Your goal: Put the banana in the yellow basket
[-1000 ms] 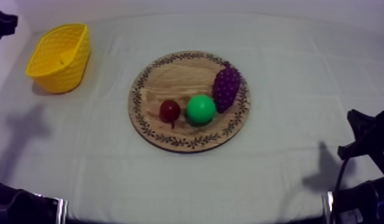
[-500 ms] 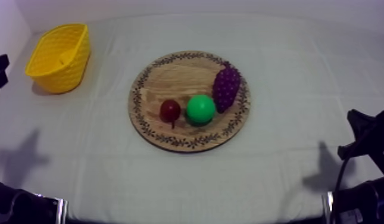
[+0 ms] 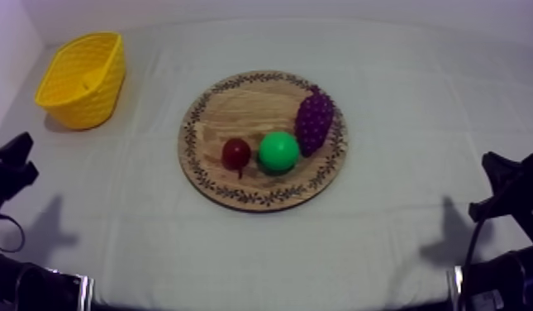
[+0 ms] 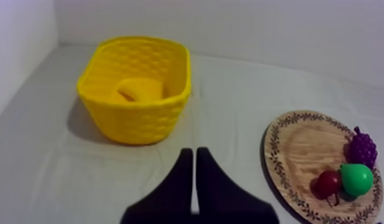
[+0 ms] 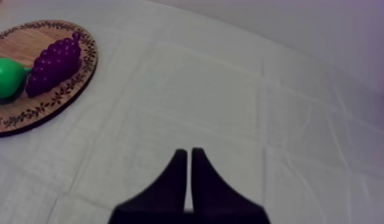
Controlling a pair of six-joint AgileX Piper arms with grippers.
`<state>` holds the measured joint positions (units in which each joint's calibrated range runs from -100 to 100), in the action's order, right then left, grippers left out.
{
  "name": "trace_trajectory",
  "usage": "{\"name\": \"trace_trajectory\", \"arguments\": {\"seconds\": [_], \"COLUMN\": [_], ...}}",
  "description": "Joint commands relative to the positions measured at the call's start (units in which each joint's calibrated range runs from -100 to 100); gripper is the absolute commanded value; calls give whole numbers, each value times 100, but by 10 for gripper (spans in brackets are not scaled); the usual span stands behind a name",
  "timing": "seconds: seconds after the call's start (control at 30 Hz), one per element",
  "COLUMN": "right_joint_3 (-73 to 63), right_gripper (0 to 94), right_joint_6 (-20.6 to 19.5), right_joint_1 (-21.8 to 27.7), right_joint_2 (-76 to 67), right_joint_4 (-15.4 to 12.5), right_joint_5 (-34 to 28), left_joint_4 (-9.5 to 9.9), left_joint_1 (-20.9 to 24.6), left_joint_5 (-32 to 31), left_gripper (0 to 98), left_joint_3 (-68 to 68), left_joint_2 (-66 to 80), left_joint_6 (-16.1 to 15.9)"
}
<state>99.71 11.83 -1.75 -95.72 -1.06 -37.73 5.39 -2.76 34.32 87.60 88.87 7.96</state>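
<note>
The banana (image 4: 137, 90) lies inside the yellow basket (image 4: 140, 122), which stands at the table's far left (image 3: 100, 99); in the top view the banana (image 3: 92, 80) is a pale yellow patch in it. The round wooden board (image 3: 245, 107) at mid table carries a bunch of grapes (image 3: 314, 120), a green pear (image 3: 278, 151) and a small red fruit (image 3: 235, 153). My left gripper (image 4: 192, 156) is shut on nothing, on the near side of the basket, raised at the left edge (image 3: 17, 161). My right gripper (image 5: 188, 154) is shut on nothing, over bare cloth right of the board (image 5: 15, 47).
A white wall runs along the far and left sides of the table. Bare cloth lies between the basket and the board (image 4: 301, 149), and from the board to the right arm (image 3: 501, 186).
My left arm has drawn back from the far left, beside the basket, down along the left edge toward the near side. Nothing else has moved.
</note>
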Motion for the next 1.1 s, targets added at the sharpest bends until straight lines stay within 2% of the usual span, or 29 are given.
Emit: {"name": "trace_trajectory", "arguments": {"seconds": [0.0, 0.17, 0.27, 0.47, 0.73, 0.83, 1.07], "right_joint_3": [-5, -5, -5, -5, -5, -5, -5], "right_gripper": [6, 6, 6, 6, 6, 6, 6], "right_joint_6": [2, 2, 2, -1, 2, 2, 2], "right_joint_1": [-1, -1, -1, -1, -1, -1, -1], "right_joint_2": [-3, -3, -3, -3, -3, -3, -3], "right_joint_4": [1, 1, 1, 1, 1, 1, 1], "right_joint_5": [-1, -1, -1, -1, -1, -1, -1], "left_joint_4": [60, 124, 92, -40, -102, -216, -298], "left_joint_1": [-19, -24, -16, 51, 3, -3, 3], "left_joint_5": [-30, -49, 9, 268, 469, 455, 428], "left_gripper": [0, 0, 0, 0, 0, 0, 0], "left_joint_3": [372, 837, 996, 1044, 1008, 1027, 1048], "left_joint_2": [242, 599, 777, 1038, 1108, 1111, 1113], "left_joint_6": [124, 261, 233, -15, -250, -315, 211]}}
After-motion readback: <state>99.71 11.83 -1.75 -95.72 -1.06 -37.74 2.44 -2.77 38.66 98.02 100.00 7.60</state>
